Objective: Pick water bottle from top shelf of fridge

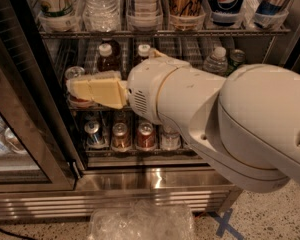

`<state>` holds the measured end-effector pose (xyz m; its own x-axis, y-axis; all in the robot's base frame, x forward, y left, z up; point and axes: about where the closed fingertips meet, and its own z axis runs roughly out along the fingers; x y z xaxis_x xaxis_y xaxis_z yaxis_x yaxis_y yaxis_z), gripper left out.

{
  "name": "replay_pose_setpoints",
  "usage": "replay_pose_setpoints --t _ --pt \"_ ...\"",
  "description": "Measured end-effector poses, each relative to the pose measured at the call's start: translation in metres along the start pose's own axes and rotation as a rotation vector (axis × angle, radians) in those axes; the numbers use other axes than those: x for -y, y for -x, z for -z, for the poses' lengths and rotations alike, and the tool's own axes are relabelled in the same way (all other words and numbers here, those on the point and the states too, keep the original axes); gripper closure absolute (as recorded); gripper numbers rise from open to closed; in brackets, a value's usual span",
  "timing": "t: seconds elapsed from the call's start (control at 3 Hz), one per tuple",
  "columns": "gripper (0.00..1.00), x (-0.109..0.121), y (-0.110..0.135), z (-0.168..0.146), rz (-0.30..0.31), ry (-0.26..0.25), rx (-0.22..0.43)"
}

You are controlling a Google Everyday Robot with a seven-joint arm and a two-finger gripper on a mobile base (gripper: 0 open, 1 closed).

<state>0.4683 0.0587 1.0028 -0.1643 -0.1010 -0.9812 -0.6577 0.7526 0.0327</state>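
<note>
The water bottle (102,5) stands in a tray (103,25) near the left end of the top shelf (165,33). The gripper (74,88) is lower, beside a can (74,73); its fingers look pressed together.

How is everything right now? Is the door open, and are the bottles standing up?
fridge door: open, swung left.
water bottle: upright in a top shelf tray, untouched.
gripper: at the middle shelf, below the water bottle.
brown bottles: upright, capped.
small clear bottle: upright, capped.
soda cans: upright on the lowest shelf.
</note>
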Motion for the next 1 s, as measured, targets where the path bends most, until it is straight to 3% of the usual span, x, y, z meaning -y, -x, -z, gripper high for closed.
replay_pose_setpoints --t 0.33,1.0 --pt "0.00 -0.004 0.038 -0.002 0.041 -0.079 0.055" --pt "0.00 -0.006 0.049 -0.007 0.047 -0.086 0.075"
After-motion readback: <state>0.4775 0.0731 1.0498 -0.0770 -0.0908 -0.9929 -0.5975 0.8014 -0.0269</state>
